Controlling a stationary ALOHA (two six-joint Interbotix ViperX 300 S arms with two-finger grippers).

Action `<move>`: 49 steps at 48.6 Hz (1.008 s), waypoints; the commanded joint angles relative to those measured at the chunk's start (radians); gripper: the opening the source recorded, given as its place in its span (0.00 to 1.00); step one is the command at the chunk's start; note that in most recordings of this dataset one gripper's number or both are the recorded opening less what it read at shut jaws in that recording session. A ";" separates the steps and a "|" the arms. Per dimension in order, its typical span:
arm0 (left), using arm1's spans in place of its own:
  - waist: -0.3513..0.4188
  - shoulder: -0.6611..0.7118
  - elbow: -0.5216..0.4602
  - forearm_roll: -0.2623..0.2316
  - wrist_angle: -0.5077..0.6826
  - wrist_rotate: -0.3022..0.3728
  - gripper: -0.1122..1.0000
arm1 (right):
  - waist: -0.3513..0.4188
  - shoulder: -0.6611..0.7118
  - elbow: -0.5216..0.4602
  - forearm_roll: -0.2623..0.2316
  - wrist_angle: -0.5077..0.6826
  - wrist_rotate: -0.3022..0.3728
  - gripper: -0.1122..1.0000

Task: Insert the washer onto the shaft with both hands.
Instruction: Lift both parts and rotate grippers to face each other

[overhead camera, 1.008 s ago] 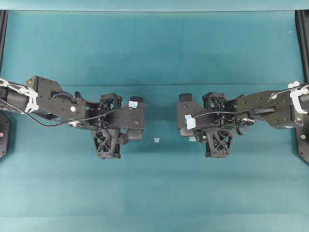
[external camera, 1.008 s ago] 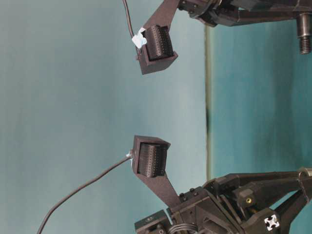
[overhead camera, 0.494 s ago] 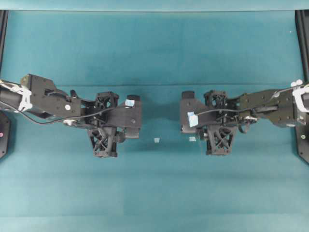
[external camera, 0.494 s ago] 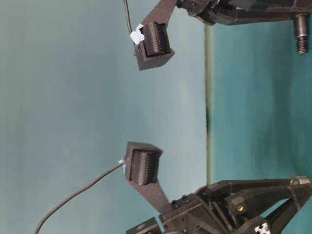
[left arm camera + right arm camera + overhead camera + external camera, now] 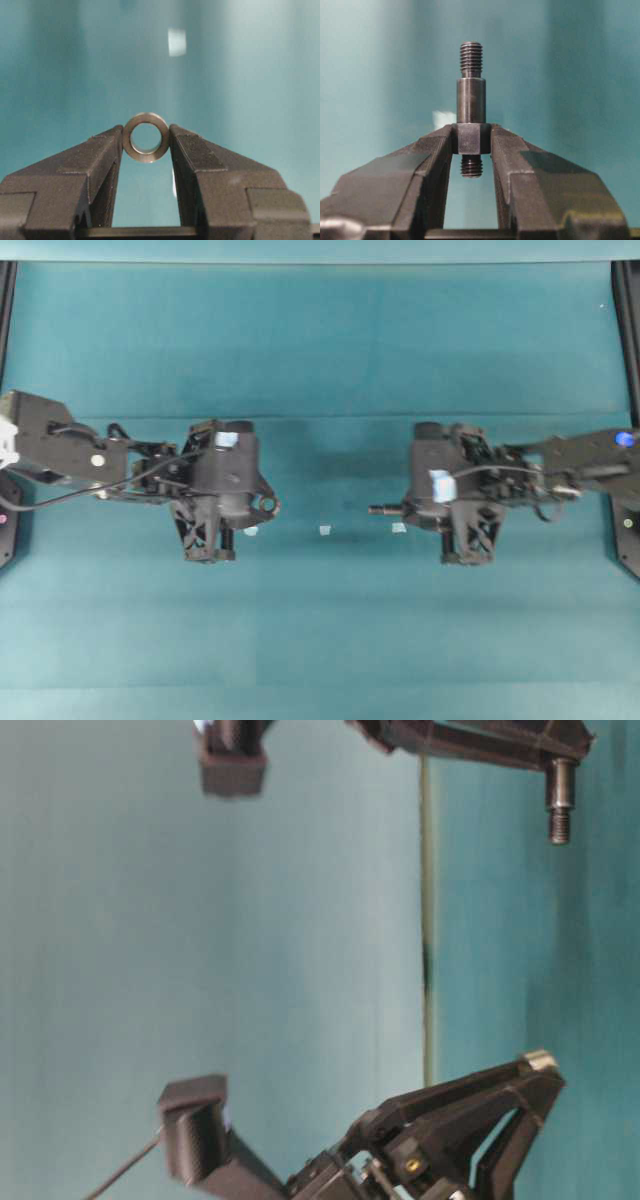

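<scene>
Risk first: the washer (image 5: 145,137) is only nipped at its rim by the left claw (image 5: 145,142), so a skewed meeting could pop it out or jam it on the threads; the right claw (image 5: 471,140) clamps the shaft (image 5: 471,107) by its collar, threaded tip free. Overhead, the arms face off, left at 9 o'clock, right at 3, well apart above the worktop (image 5: 320,340).

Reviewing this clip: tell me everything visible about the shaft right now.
The shaft is a short dark-grey metal rod, dull with a slight sheen. It has threaded ends, a smooth cylindrical section and a wider collar. The right gripper is shut on that collar, one of its fingers pressing each side. Held clear of the table, it sticks out past the fingertips, pointing toward the left arm in the overhead view.
</scene>
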 commanded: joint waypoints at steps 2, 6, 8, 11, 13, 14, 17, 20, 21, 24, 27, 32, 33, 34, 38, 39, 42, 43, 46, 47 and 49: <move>-0.018 -0.028 0.011 0.003 -0.074 -0.002 0.43 | 0.028 -0.044 0.032 0.008 -0.086 0.054 0.10; -0.029 -0.035 0.023 0.003 -0.121 -0.005 0.43 | 0.043 -0.061 0.061 0.008 -0.150 0.097 0.10; -0.034 -0.037 0.026 0.003 -0.141 -0.006 0.43 | 0.049 -0.071 0.075 0.008 -0.184 0.117 0.10; -0.038 -0.038 0.031 0.003 -0.169 -0.012 0.43 | 0.054 -0.083 0.094 0.008 -0.229 0.140 0.10; -0.041 -0.038 0.031 0.003 -0.184 -0.021 0.43 | 0.057 -0.089 0.101 0.008 -0.255 0.150 0.10; -0.043 -0.038 0.031 0.003 -0.196 -0.031 0.43 | 0.058 -0.092 0.104 0.006 -0.264 0.153 0.10; -0.046 -0.040 0.032 0.003 -0.233 -0.054 0.43 | 0.063 -0.098 0.112 0.008 -0.288 0.161 0.10; -0.049 -0.038 0.032 0.002 -0.273 -0.075 0.43 | 0.071 -0.101 0.117 0.006 -0.302 0.163 0.10; -0.051 -0.038 0.032 0.003 -0.287 -0.081 0.43 | 0.071 -0.100 0.117 0.008 -0.304 0.163 0.10; -0.054 -0.038 0.032 0.003 -0.330 -0.100 0.43 | 0.074 -0.100 0.115 0.008 -0.308 0.163 0.10; -0.055 -0.038 0.032 0.003 -0.362 -0.120 0.43 | 0.078 -0.097 0.114 0.008 -0.311 0.163 0.10; -0.057 -0.038 0.034 0.003 -0.396 -0.140 0.43 | 0.080 -0.094 0.112 0.008 -0.325 0.163 0.10; -0.058 -0.038 0.032 0.003 -0.399 -0.143 0.43 | 0.081 -0.092 0.112 0.006 -0.330 0.163 0.10; -0.058 -0.038 0.032 0.003 -0.403 -0.143 0.43 | 0.081 -0.092 0.112 0.006 -0.336 0.163 0.10; -0.064 -0.038 0.034 0.003 -0.403 -0.146 0.43 | 0.083 -0.092 0.112 0.008 -0.360 0.163 0.10; -0.066 -0.038 0.034 0.003 -0.405 -0.147 0.43 | 0.083 -0.092 0.112 0.008 -0.367 0.163 0.10; -0.071 -0.038 0.034 0.002 -0.407 -0.149 0.43 | 0.083 -0.092 0.114 0.008 -0.385 0.164 0.10; -0.074 -0.038 0.032 0.003 -0.408 -0.150 0.43 | 0.084 -0.092 0.115 0.008 -0.388 0.163 0.10; -0.078 -0.038 0.034 0.003 -0.408 -0.153 0.43 | 0.084 -0.091 0.115 0.008 -0.396 0.166 0.10; -0.080 -0.038 0.032 0.003 -0.408 -0.155 0.43 | 0.084 -0.091 0.115 0.008 -0.399 0.166 0.10; -0.081 -0.037 0.032 0.002 -0.410 -0.161 0.43 | 0.084 -0.089 0.115 0.008 -0.402 0.167 0.10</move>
